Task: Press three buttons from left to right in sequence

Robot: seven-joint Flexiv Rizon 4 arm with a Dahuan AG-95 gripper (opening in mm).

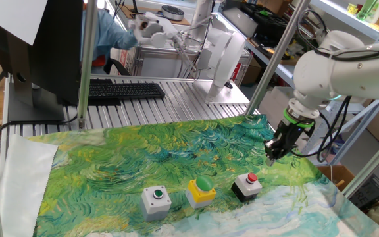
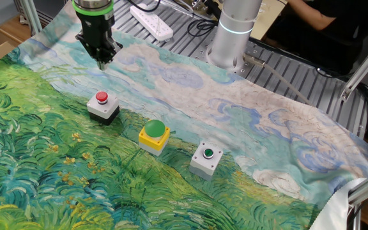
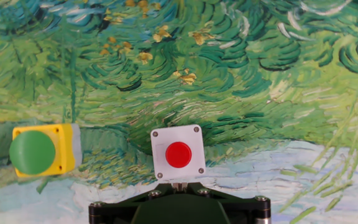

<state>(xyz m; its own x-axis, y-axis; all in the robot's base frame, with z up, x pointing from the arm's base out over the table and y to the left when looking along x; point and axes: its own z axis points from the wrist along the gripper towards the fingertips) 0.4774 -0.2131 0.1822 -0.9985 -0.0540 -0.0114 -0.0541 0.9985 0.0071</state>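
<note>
Hovering with fingers closed and empty, the gripper [image 2: 101, 62] hangs above and beside the red button [image 2: 101, 97]; judging, pressing starts at the farthest, grey box [image 2: 207, 159].

White rounded arm [image 1: 337, 66], glowing teal ring, green band at wrist, black claw [image 2: 101, 56], dark cables.

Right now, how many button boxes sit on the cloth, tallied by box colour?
Grey box, small green button: 1
Yellow box, large green dome: 1
Black box, small red button: 1
Total: 3
</note>
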